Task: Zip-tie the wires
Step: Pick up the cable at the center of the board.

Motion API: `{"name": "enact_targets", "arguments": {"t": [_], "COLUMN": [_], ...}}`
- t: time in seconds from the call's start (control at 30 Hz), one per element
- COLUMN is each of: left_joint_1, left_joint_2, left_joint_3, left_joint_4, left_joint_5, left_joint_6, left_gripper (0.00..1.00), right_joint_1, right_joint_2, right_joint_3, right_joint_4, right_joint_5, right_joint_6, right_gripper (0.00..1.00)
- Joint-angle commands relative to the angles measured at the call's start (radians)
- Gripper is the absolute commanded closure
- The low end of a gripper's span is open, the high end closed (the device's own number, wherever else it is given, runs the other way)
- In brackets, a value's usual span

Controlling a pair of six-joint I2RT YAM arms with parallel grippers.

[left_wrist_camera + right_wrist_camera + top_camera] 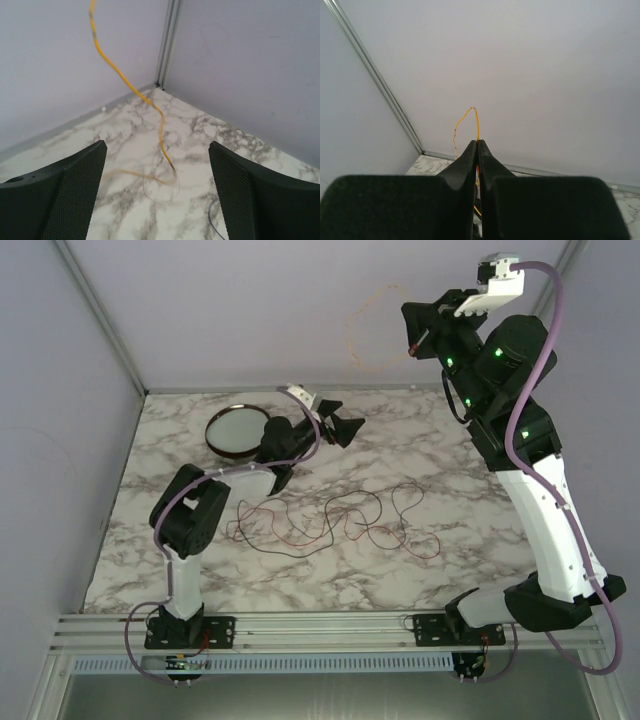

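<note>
The wires [330, 520], thin red and dark strands, lie in loose loops on the marble tabletop in front of the left arm. My right gripper [412, 340] is raised high at the back right and is shut on a thin yellow-orange strand [350, 335]. The strand stands out above the closed fingertips [478, 142] in the right wrist view [476, 120]. My left gripper [340, 420] is open and empty over the back of the table. In its wrist view the strand [125, 77] hangs down between its wide-apart fingers [75, 195] towards the marble.
A round dark-rimmed dish [210, 432] sits at the back left, next to the left gripper. Grey walls and a metal corner post [167, 45] close off the back. A dark wire end [212, 225] lies by the left gripper's right finger.
</note>
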Motion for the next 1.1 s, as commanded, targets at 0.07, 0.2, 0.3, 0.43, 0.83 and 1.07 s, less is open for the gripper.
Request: {"name": "enact_targets", "arguments": {"t": [0.07,0.2,0.3,0.43,0.83,1.07], "left_joint_1": [-0.012,-0.014,-0.015,-0.008,0.149,0.172], "left_joint_2": [0.102,0.131,0.121,0.076,-0.311,-0.58], "left_joint_3": [0.133,0.144,0.108,0.035,-0.091,-0.079], "left_joint_4": [0.025,0.004,0.009,0.018,-0.547,-1.097], "left_joint_5": [0.018,0.033,0.037,0.031,0.071,-0.101], "left_joint_6": [0.035,0.031,0.038,0.053,0.099,0.25], "left_gripper": [0.25,0.44,0.6,0.88,1.0,1.0], "right_joint_1": [-0.008,-0.009,-0.015,-0.028,-0.086,-0.083], "right_joint_2": [-0.022,-0.036,-0.051,-0.073,-0.197,-0.246], "right_joint_3": [0.0,-0.009,-0.023,-0.048,-0.298,-0.427], "right_joint_4": [0.037,0.037,0.037,0.033,-0.181,-0.396], "right_joint_5": [-0.011,0.004,0.025,0.058,0.117,0.103], "right_joint_6": [-0.001,-0.006,-0.015,-0.028,-0.091,-0.115], "right_gripper": [1.0,1.0,1.0,1.0,1.0,1.0]}}
